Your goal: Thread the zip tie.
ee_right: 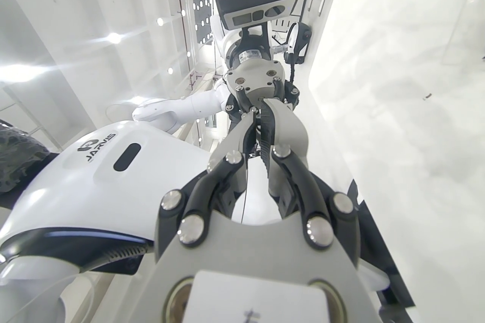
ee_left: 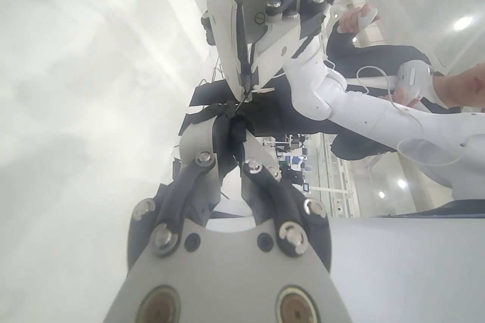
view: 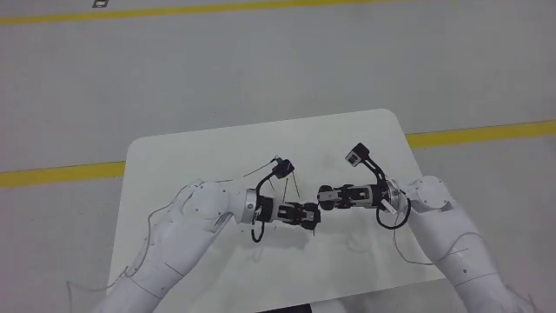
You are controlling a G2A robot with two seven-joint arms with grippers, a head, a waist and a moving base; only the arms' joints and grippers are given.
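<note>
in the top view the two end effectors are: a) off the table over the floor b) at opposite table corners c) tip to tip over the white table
c: the left end effector and right end effector nearly meet tip to tip above the white rounded table.

Logo print on white cover [ee_right: 96, 150]; wrist label [ee_right: 251, 55] illegible.

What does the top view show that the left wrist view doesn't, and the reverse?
Top view: most of the white table's outline and the yellow floor lines. Left wrist view: ceiling lights and linkage screws close up. Both: the left gripper and right gripper, shut, tips meeting above the table.
</note>
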